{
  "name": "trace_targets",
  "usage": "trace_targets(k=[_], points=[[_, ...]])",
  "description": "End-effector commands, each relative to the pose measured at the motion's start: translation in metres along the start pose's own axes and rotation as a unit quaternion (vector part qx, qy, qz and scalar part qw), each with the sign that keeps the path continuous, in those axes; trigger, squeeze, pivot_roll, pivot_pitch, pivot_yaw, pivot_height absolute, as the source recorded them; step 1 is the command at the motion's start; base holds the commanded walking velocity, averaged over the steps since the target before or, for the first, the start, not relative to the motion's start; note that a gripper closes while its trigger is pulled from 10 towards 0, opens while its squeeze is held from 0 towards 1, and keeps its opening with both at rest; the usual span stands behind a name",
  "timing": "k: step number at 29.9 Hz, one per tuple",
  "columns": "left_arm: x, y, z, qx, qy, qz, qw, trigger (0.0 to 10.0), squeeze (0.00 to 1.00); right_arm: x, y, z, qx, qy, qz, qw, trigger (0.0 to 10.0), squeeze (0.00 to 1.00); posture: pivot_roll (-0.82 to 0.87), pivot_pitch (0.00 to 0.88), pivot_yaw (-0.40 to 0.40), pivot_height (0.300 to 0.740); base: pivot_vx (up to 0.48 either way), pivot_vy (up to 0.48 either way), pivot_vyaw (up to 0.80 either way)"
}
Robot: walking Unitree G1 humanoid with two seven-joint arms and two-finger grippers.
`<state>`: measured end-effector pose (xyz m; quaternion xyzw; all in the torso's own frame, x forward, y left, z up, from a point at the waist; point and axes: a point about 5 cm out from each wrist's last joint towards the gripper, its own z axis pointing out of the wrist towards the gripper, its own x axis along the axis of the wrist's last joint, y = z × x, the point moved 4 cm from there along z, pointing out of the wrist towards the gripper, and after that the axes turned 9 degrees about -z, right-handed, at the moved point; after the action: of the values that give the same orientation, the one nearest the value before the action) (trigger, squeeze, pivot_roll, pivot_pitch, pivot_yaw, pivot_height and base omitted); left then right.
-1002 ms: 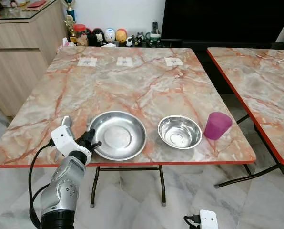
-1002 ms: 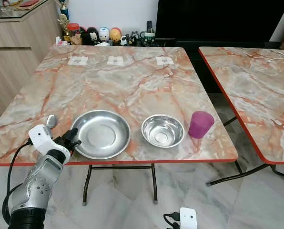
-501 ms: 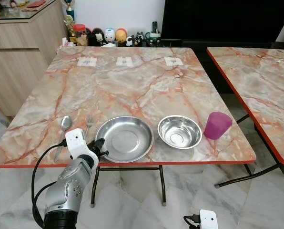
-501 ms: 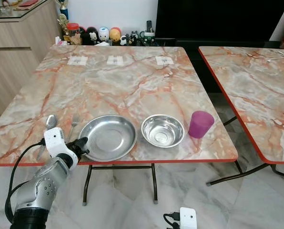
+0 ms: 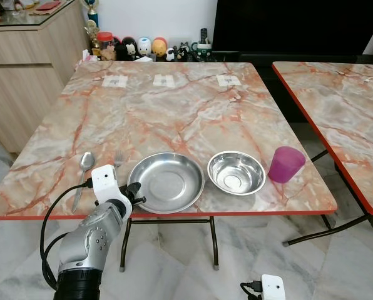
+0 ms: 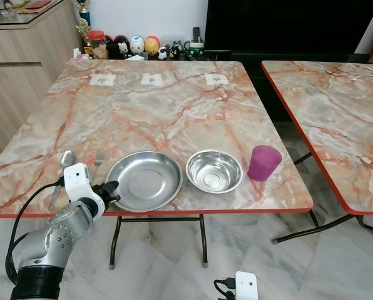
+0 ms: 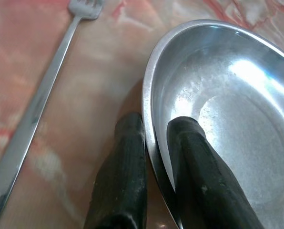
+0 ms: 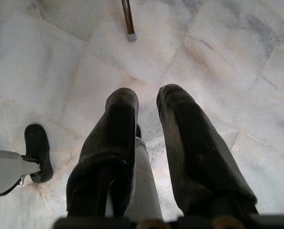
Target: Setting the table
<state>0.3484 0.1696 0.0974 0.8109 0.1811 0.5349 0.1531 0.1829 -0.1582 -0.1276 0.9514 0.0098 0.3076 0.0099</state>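
A marble-patterned table [image 5: 174, 106] with a red edge stands on a pale tiled floor [image 5: 249, 250]; a second table [image 5: 343, 106] stands beside it, a wooden cabinet [image 5: 24, 69] at its far left corner.

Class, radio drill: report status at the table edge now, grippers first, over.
Left gripper shut on steel plate rim, near table edge. Right gripper idle over floor. Fork and spoon left of plate; bowl, purple cup right.

No legible text anywhere (paper slips [image 5: 163, 80] on table [image 5: 174, 112] too small to read).
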Motion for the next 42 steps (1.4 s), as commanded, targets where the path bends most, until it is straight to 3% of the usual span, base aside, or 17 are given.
trace_targets(k=[1, 7, 21, 22, 33, 34, 35, 42], points=[[0.011, 0.011, -0.002, -0.013, 0.014, 0.021, 1.000, 10.0, 0.00, 0.000, 0.000, 0.000, -0.002, -0.001, 0.005, 1.000, 10.0, 0.00, 0.14, 0.014, -0.031, 0.740, 0.000, 0.000, 0.00], [0.011, 0.014, -0.001, -0.014, 0.009, 0.068, 0.998, 10.0, 0.00, 0.000, -0.001, 0.000, 0.000, -0.002, 0.005, 1.000, 10.0, 0.00, 0.14, 0.014, -0.029, 0.740, 0.000, 0.000, 0.00], [-0.002, 0.007, 0.000, 0.010, -0.027, 0.073, 0.997, 10.0, 0.00, 0.000, -0.002, 0.000, 0.001, -0.002, 0.005, 1.000, 10.0, 0.00, 0.15, 0.011, -0.026, 0.740, 0.000, 0.000, 0.00], [-0.001, 0.006, 0.000, 0.010, -0.029, 0.056, 0.998, 10.0, 1.00, 0.000, -0.002, 0.000, 0.001, -0.002, 0.005, 1.000, 10.0, 0.00, 0.15, 0.011, -0.026, 0.740, 0.000, 0.000, 0.00], [0.002, 0.006, 0.002, 0.013, -0.027, 0.041, 0.999, 10.0, 1.00, 0.000, -0.002, 0.000, 0.001, -0.002, 0.004, 1.000, 10.0, 0.00, 0.15, 0.013, -0.027, 0.740, 0.000, 0.000, 0.00], [0.001, 0.006, 0.002, 0.012, -0.030, 0.043, 0.999, 10.0, 0.73, 0.000, -0.002, 0.000, 0.001, -0.002, 0.004, 1.000, 10.0, 0.00, 0.15, 0.013, -0.029, 0.740, 0.000, 0.000, 0.00], [0.001, 0.006, 0.002, 0.011, -0.034, 0.047, 0.998, 10.0, 0.00, 0.000, -0.002, 0.000, 0.001, -0.003, 0.003, 1.000, 10.0, 0.00, 0.15, 0.013, -0.029, 0.740, 0.000, 0.000, 0.00], [-0.004, 0.008, 0.002, 0.006, -0.048, 0.051, 0.998, 10.0, 0.00, 0.000, -0.002, 0.000, 0.001, -0.003, 0.003, 1.000, 10.0, 0.00, 0.15, 0.013, -0.030, 0.740, 0.000, 0.000, 0.00]])
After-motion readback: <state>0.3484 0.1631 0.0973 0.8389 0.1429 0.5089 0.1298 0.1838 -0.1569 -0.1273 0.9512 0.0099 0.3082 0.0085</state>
